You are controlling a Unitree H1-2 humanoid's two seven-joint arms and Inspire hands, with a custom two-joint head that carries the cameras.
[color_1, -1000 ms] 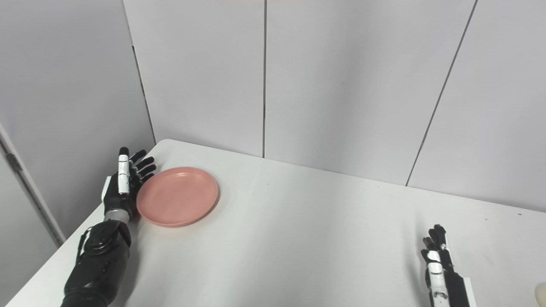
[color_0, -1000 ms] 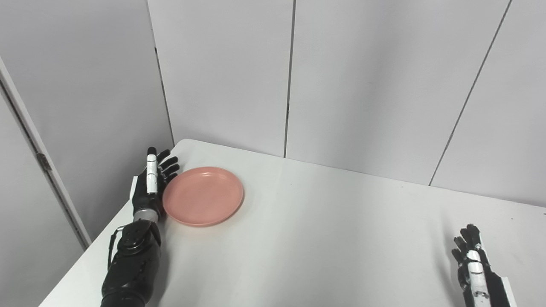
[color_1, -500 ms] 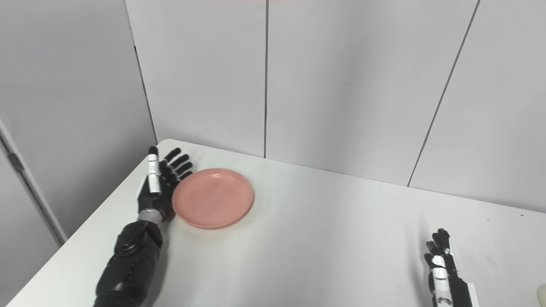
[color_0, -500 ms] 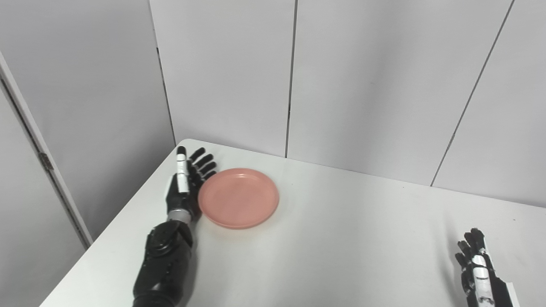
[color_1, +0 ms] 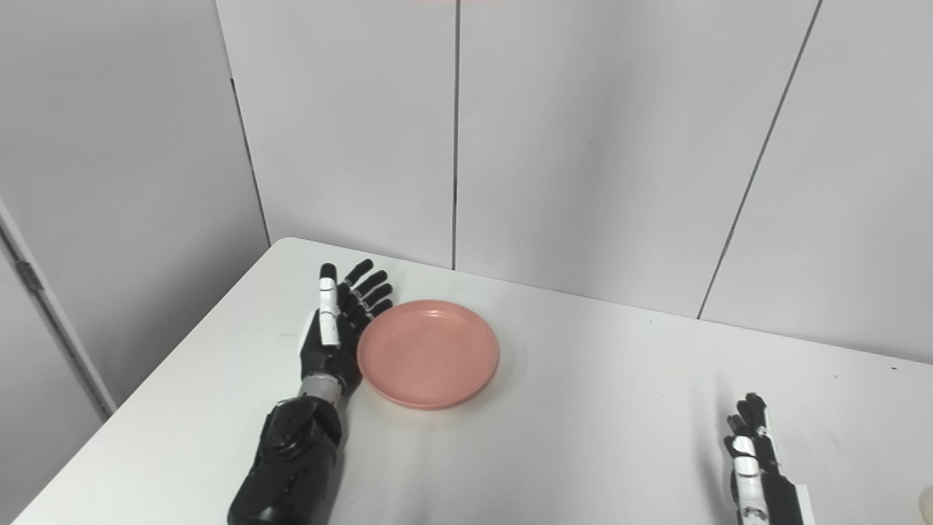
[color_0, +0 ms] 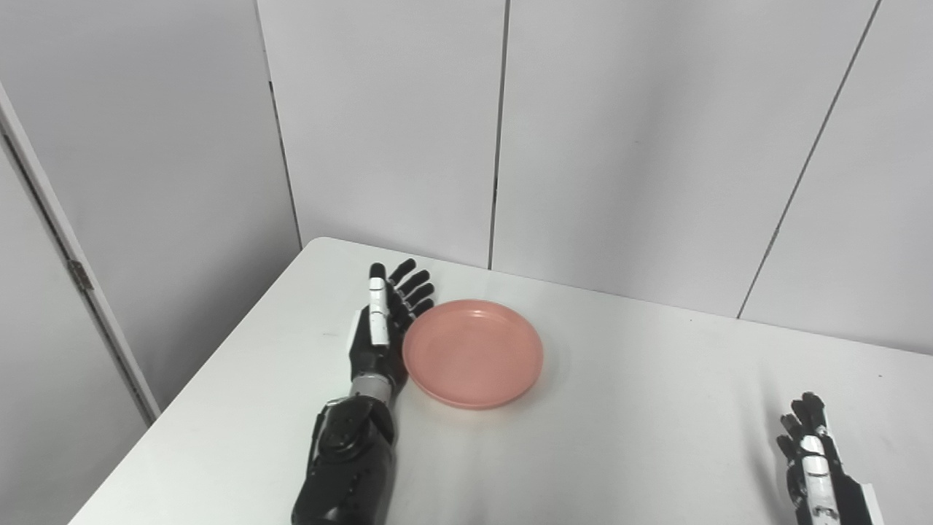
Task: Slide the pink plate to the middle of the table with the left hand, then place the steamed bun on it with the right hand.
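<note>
The pink plate [color_0: 472, 353] lies flat on the white table [color_0: 619, 408], left of its middle. The left hand [color_0: 380, 332], fingers spread, touches its left rim. The right hand [color_0: 813, 467] looks open, partly cut off.

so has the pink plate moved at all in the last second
Yes. The pink plate has slid right, away from the table's left corner, with the open left hand against its left rim.
</note>
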